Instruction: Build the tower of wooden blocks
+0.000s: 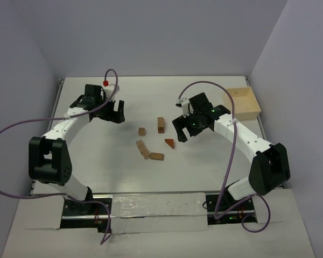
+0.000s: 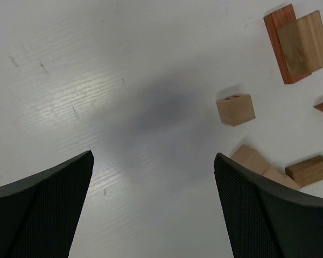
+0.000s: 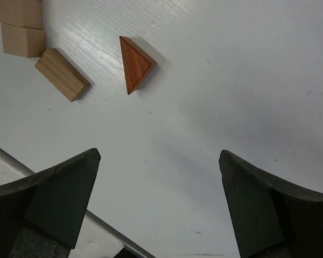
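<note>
The wood blocks lie loose in the middle of the table. A small tan cube [image 1: 142, 131] [image 2: 236, 109] sits left of a reddish bar with a paler block on it [image 1: 161, 124] [image 2: 299, 43]. A reddish triangular wedge [image 1: 169, 143] [image 3: 135, 63], a long pale bar [image 1: 144, 149] [image 3: 22, 40] and a short brown block [image 1: 157, 156] [image 3: 62, 74] lie nearer. My left gripper [image 1: 117, 112] [image 2: 153, 156] is open and empty, left of the blocks. My right gripper [image 1: 180, 131] [image 3: 160, 153] is open and empty, just right of the wedge.
A larger pale wooden box [image 1: 241, 102] stands at the back right, behind the right arm. White walls close the table at the back and sides. A white strip [image 1: 156, 207] runs along the near edge between the arm bases.
</note>
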Robot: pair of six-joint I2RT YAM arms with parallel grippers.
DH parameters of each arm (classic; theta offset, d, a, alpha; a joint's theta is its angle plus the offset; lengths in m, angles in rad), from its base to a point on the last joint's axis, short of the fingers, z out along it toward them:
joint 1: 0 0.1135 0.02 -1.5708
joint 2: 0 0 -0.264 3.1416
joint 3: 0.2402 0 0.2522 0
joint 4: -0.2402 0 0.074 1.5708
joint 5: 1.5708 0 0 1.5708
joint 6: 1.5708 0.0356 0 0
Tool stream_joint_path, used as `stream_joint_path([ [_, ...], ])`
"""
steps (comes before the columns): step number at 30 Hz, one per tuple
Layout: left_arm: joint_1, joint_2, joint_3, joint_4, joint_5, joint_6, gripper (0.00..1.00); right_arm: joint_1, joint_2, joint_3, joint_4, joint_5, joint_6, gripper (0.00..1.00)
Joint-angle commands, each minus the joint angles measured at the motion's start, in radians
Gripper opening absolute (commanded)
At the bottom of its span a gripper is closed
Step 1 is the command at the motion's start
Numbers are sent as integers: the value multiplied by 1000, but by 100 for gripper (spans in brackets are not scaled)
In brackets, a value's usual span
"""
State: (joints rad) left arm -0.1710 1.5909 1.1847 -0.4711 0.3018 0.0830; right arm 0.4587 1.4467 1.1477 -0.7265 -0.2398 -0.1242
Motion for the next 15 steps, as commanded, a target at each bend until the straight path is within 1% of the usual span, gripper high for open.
stream_joint_path([
  [1,-73,4,15,140,-177,-192,99,6,1,14,12,23,0,100],
  [3,-100,38,65,91,-185,-250,99,5,-4,9,13,32,-2,100],
  [4,-105,50,77,70,-188,-256,99,6,-6,7,13,34,-2,100],
  [7,-132,81,97,39,-132,-246,99,6,-8,0,18,36,-2,100],
  [9,-179,104,119,17,-174,-248,98,6,-8,-4,22,38,0,100],
  [10,-207,123,133,3,-220,-260,95,6,-8,-6,24,39,0,100],
  [12,-236,169,155,-22,-264,-298,78,5,-8,-8,24,39,4,100],
  [13,-256,186,157,-27,-275,-317,72,6,-6,-8,25,36,5,100],
  [15,-271,214,158,-26,-279,-342,69,5,-8,-8,25,31,5,100],
])
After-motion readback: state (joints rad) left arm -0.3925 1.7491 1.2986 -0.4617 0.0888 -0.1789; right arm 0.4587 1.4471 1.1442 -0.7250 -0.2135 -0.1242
